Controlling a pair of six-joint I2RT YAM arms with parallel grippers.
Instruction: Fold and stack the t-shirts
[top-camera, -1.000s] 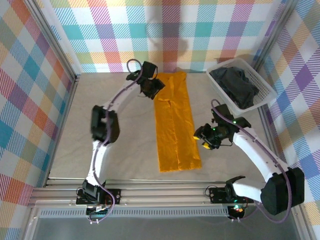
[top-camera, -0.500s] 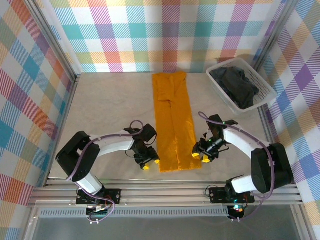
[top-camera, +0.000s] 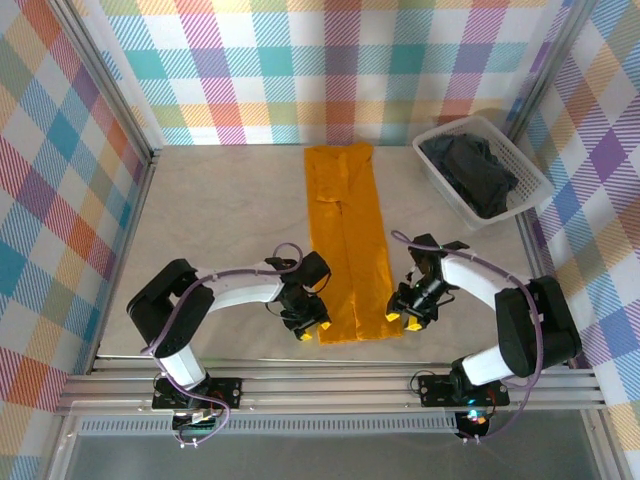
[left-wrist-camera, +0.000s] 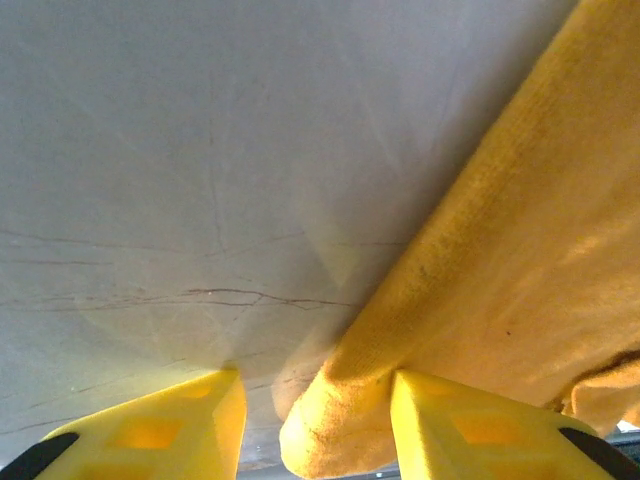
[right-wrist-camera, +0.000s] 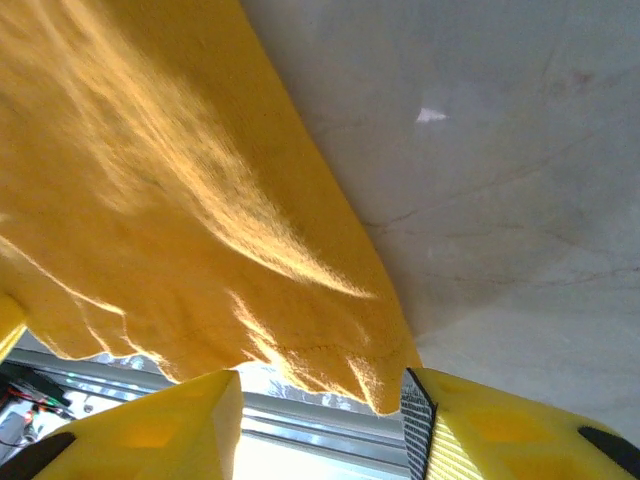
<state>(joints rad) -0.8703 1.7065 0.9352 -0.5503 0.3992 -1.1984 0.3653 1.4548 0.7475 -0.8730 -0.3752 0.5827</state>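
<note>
The mustard-orange t-shirt (top-camera: 348, 240) lies folded into a long narrow strip down the middle of the table. My left gripper (top-camera: 312, 328) sits low at its near-left corner. In the left wrist view that rolled corner (left-wrist-camera: 340, 420) lies between the open yellow fingers (left-wrist-camera: 150, 435) and touches the right one. My right gripper (top-camera: 400, 318) is at the near-right corner. In the right wrist view the hem (right-wrist-camera: 330, 360) hangs between its open fingers (right-wrist-camera: 470, 430), with a gap still showing. The black t-shirt (top-camera: 475, 172) lies crumpled in the basket.
The white lattice basket (top-camera: 515, 151) stands at the far right, against the checked wall. Metal rails run along the table's near edge (top-camera: 330, 385), just behind both grippers. Bare table surface (top-camera: 220, 210) spreads left of the orange strip.
The left arm has swung from the shirt's far end down to its near-left corner. The right gripper has moved in to the near-right corner. Both pairs of jaws have narrowed slightly.
</note>
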